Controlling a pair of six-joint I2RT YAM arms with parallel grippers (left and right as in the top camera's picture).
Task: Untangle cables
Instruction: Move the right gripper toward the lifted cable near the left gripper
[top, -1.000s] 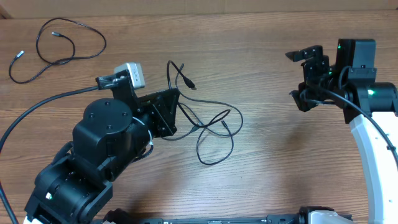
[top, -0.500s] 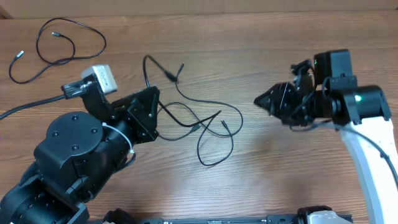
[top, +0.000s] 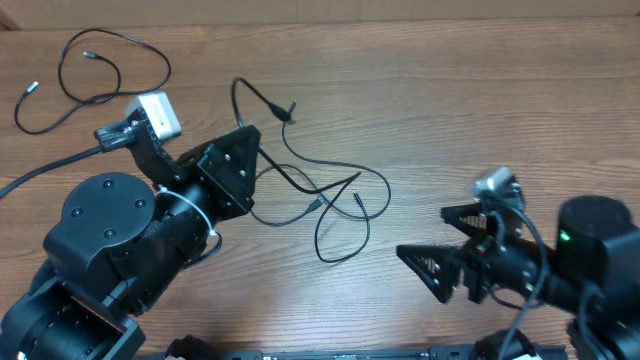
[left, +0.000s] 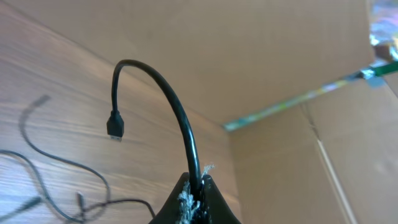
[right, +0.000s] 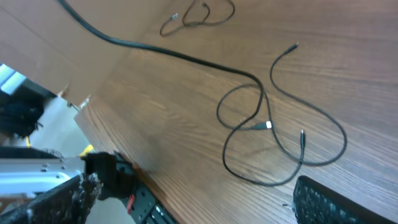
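Near the middle of the brown wooden table (top: 450, 100) lie the thin black cables (top: 320, 201) in loose loops, between both arms. The left tool (left: 194, 190) is nearer and pinches one cord below its plug end. The right tool (top: 421, 231), spread wide, stands apart; I judge it must reach leftward to the loops.

Right tool (top: 420, 230) now front-right (cable (top: 286, 112) farther left)

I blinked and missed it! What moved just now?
The right gripper swung from the far side down to the near edge, open. The left gripper, shut on a cable, lifted it a little. The loose cable in the far-left corner stayed put.
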